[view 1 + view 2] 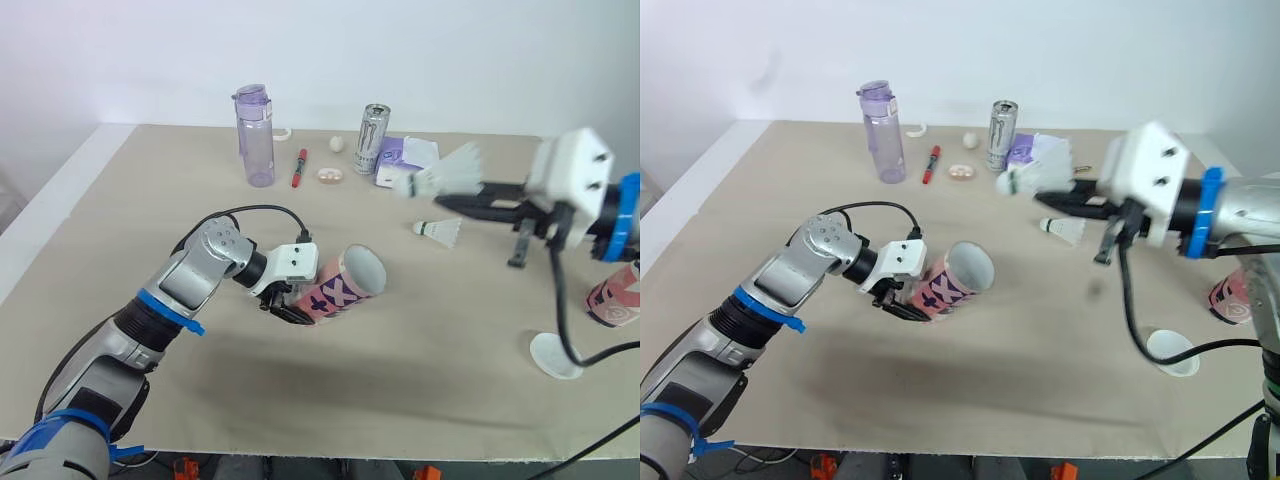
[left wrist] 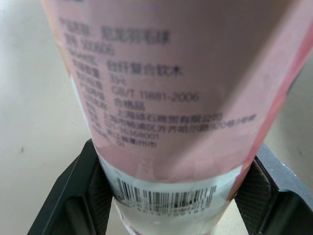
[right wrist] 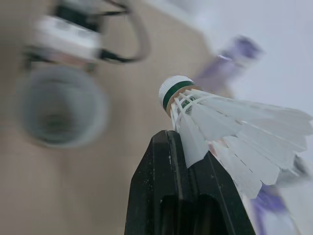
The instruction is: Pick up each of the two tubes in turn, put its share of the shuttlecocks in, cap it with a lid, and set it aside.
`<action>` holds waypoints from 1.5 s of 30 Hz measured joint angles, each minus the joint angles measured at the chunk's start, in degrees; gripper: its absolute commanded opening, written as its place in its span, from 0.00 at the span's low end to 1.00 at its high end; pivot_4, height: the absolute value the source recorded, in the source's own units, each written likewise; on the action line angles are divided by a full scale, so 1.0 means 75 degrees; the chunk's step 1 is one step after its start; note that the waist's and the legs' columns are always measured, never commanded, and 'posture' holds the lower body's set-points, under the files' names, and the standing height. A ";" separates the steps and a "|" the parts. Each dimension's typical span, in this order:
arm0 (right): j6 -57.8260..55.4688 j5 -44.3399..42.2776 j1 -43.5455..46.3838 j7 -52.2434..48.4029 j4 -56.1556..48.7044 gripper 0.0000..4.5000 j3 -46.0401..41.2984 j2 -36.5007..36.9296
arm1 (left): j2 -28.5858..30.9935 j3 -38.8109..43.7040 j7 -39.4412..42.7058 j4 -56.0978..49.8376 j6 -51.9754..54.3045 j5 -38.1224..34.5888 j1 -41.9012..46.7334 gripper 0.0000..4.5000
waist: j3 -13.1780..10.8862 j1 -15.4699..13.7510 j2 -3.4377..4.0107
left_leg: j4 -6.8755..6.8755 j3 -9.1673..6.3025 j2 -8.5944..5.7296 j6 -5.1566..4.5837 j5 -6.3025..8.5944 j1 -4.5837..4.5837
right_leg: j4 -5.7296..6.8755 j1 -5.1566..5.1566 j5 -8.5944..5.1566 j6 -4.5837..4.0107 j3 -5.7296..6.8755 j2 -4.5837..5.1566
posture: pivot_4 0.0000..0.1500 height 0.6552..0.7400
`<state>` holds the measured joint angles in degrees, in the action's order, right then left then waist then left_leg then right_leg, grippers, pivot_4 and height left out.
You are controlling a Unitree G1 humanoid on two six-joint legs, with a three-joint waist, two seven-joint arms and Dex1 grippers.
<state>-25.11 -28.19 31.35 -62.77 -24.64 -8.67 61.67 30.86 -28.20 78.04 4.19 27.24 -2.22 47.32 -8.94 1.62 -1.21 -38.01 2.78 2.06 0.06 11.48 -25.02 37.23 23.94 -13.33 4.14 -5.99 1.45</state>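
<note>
Left gripper (image 1: 292,308): over the middle of the table (image 1: 120,230), fingers (image 2: 85,196) clamped on either side of the pink tube (image 1: 345,285) near its closed end.
Held tube: tilted, with its open mouth raised and turned toward the table's right side; its shadow lies on the bare top below it.
Right gripper (image 1: 455,197): above the right half of the table, its fingers pressed together on the feathers of a shuttlecock (image 1: 440,175).
Held shuttlecock: cork end pointing toward the robot's left, well apart from the tube's mouth, with open air between them.
Second shuttlecock (image 1: 440,232): lying on its side on the table, below the right gripper and to the right of the tube's mouth.
Second tube (image 1: 615,300): at the right edge of the table, partly hidden behind the right arm.
Lid (image 1: 555,355): white, flat on the table near the front right corner, just in front of the second tube.
Far edge: a purple water bottle (image 1: 255,135), a red pen (image 1: 299,167), a can (image 1: 372,138) and a purple-and-white packet (image 1: 405,155) stand or lie in a row, well apart from both grippers.
Open room: the left side and the whole front strip of the table are bare, as is the stretch between the held tube and the lid.
</note>
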 measured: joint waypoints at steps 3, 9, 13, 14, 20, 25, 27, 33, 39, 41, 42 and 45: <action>0.0033 0.0089 0.0071 -0.0303 -0.0260 0.02 0.0550 0.0072 | -0.0056 0.0005 0.0005 0.0033 0.0037 -0.0015 0.0020 0.65 | 0.0000 -0.0034 0.0000 | -0.0001 0.0008 -0.0004 -0.0003 0.0002 -0.0005 | -0.0001 0.0007 -0.0002 0.0003 -0.0004 0.0005 | 1.00 1.00; 0.0646 0.0605 0.0158 -0.0816 -0.0341 0.02 0.1177 0.0137 | -0.0112 0.0012 -0.0006 0.0049 0.0240 -0.0053 0.0053 0.65 | -0.0001 -0.0070 -0.0001 | -0.0002 0.0001 -0.0009 -0.0004 0.0003 -0.0013 | -0.0001 0.0009 -0.0004 0.0000 0.0001 0.0006 | 1.00 1.00; 0.1171 0.0897 0.0173 -0.1160 -0.0263 0.02 0.1390 0.0162 | -0.0106 0.0013 -0.0020 0.0006 0.0412 -0.0060 0.0067 0.65 | -0.0001 -0.0068 -0.0001 | -0.0002 0.0002 -0.0004 -0.0004 0.0003 -0.0011 | 0.0000 0.0011 -0.0004 0.0001 0.0002 0.0003 | 1.00 1.00; 0.1199 0.0919 0.0173 -0.1172 -0.0263 0.02 0.1414 0.0161 | -0.0106 0.0013 -0.0021 0.0002 0.0418 -0.0060 0.0067 0.65 | -0.0001 -0.0068 -0.0001 | -0.0002 0.0002 -0.0004 -0.0004 0.0003 -0.0011 | 0.0000 0.0011 -0.0004 0.0000 0.0002 0.0003 | 1.00 1.00; 0.1565 0.1264 0.0449 -0.1300 -0.0258 0.36 0.1802 -0.0056 | -0.0098 0.0011 -0.0037 -0.0049 0.0563 -0.0060 0.0081 0.65 | -0.0001 -0.0060 -0.0001 | -0.0003 0.0007 -0.0001 -0.0004 0.0003 -0.0011 | 0.0001 0.0015 -0.0002 -0.0002 0.0002 0.0002 | 1.00 1.00; 0.1155 0.1038 0.0974 -0.1259 -0.0236 0.76 0.1960 -0.0316 | -0.0097 0.0001 -0.0069 -0.0104 0.0617 -0.0059 0.0079 0.65 | -0.0003 -0.0066 -0.0004 | -0.0004 0.0008 -0.0001 -0.0004 0.0002 -0.0015 | 0.0002 0.0017 0.0005 -0.0013 0.0001 0.0004 | 1.00 1.00; 0.0895 0.0807 0.1031 -0.1194 -0.0212 0.89 0.1848 -0.0380 | -0.0099 -0.0001 -0.0073 -0.0114 0.0641 -0.0060 0.0080 0.65 | -0.0004 -0.0066 -0.0006 | -0.0004 0.0007 -0.0001 -0.0004 0.0003 -0.0015 | 0.0001 0.0016 0.0005 -0.0014 0.0002 0.0004 | 1.00 1.00; -0.1180 -0.0728 -0.0118 0.0566 0.0954 0.98 -0.0330 -0.1210 | -0.0074 -0.0065 -0.0167 -0.0270 0.0728 -0.0054 0.0042 0.65 | 0.0013 -0.0088 -0.0072 | -0.0009 -0.0027 -0.0003 -0.0004 0.0003 -0.0015 | 0.0001 -0.0008 0.0017 -0.0051 0.0027 0.0004 | 1.00 1.00; -0.1304 -0.0298 -0.1078 0.1927 0.2889 0.98 -0.0971 -0.1971 | 0.0007 -0.0057 -0.0168 -0.0363 0.0763 -0.0058 0.0033 0.65 | 0.0005 -0.0055 -0.0036 | -0.0007 -0.0014 -0.0012 -0.0005 0.0003 -0.0013 | 0.0009 0.0004 0.0010 -0.0027 0.0010 0.0002 | 1.00 1.00; -0.1139 -0.0132 -0.1085 0.2204 0.3419 0.98 -0.1066 -0.2131 | 0.0008 -0.0061 -0.0173 -0.0388 0.0765 -0.0057 0.0032 0.65 | 0.0004 -0.0051 -0.0032 | -0.0007 -0.0020 -0.0009 -0.0006 0.0002 -0.0012 | 0.0009 0.0002 0.0009 -0.0021 0.0012 -0.0006 | 1.00 1.00; -0.0805 0.0002 -0.1006 0.2423 0.4256 0.98 -0.1168 -0.2377 | 0.0006 -0.0073 -0.0190 -0.0399 0.0765 -0.0054 0.0024 0.65 | 0.0004 -0.0047 -0.0033 | -0.0009 -0.0022 -0.0008 -0.0006 0.0002 -0.0011 | 0.0008 -0.0002 0.0009 -0.0019 0.0012 -0.0008 | 1.00 1.00; -0.0602 0.0201 -0.0682 0.2401 0.5340 0.98 -0.1136 -0.2531 | 0.0021 -0.0070 -0.0198 -0.0426 0.0764 -0.0055 0.0019 0.65 | 0.0003 -0.0036 -0.0029 | -0.0007 -0.0012 -0.0011 -0.0006 0.0002 -0.0010 | 0.0008 0.0001 0.0012 -0.0013 -0.0001 -0.0006 | 1.00 1.00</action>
<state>-29.62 -26.68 26.24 -44.76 15.41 -17.19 42.68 31.01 -28.73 76.55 0.99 32.97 -2.63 47.46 -8.91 1.35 -1.43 -38.07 2.70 1.98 0.01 11.50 -25.10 37.29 23.95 -13.23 4.04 -6.00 1.41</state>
